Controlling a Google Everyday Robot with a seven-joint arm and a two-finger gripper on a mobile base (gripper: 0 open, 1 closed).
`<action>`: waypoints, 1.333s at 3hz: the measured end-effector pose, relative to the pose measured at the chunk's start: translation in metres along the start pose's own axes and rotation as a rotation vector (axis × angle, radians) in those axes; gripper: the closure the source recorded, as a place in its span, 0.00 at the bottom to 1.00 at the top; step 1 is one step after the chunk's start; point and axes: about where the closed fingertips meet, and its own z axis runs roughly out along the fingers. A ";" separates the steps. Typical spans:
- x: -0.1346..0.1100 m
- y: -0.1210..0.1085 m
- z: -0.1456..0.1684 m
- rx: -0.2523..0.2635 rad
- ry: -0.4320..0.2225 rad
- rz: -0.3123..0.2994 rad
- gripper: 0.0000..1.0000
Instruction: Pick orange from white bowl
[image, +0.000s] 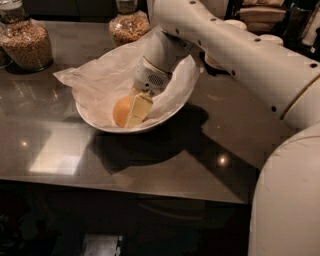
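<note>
Under the white bowl (170, 114) runs a dark, glossy countertop (55, 150), and the bowl sits well in from its near edge. The robot arm (235, 55) crosses above the bowl's right rim and slopes down into it. Crinkled white paper (95, 85) lines the bowl and spills over its left rim. A grain-filled jar (27, 42) stands well to the left of the bowl, and a second jar (127, 25) is just behind its far rim.

The gripper (136, 111) is low inside the bowl, against the right side of the orange (120, 111). The orange rests on the paper near the bowl's front wall. It cannot be told how far open the gripper is, or whether it has hold of the orange.

Risks noted:
- The fruit is round and lies on loose paper. An off-centre squeeze could send it rolling toward the left of the bowl.
- Paper caught along with the fruit could drag the lining out, and possibly tip the bowl.
- A lift made before the grip is firm could drop the orange back into the bowl or onto the countertop.
- A wide swing on the way out could strike the jar behind the bowl.
</note>
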 end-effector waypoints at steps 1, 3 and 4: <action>0.003 0.000 -0.002 0.015 0.000 0.011 0.89; -0.005 0.024 -0.081 0.267 -0.032 -0.046 1.00; -0.017 0.053 -0.130 0.383 -0.083 -0.115 1.00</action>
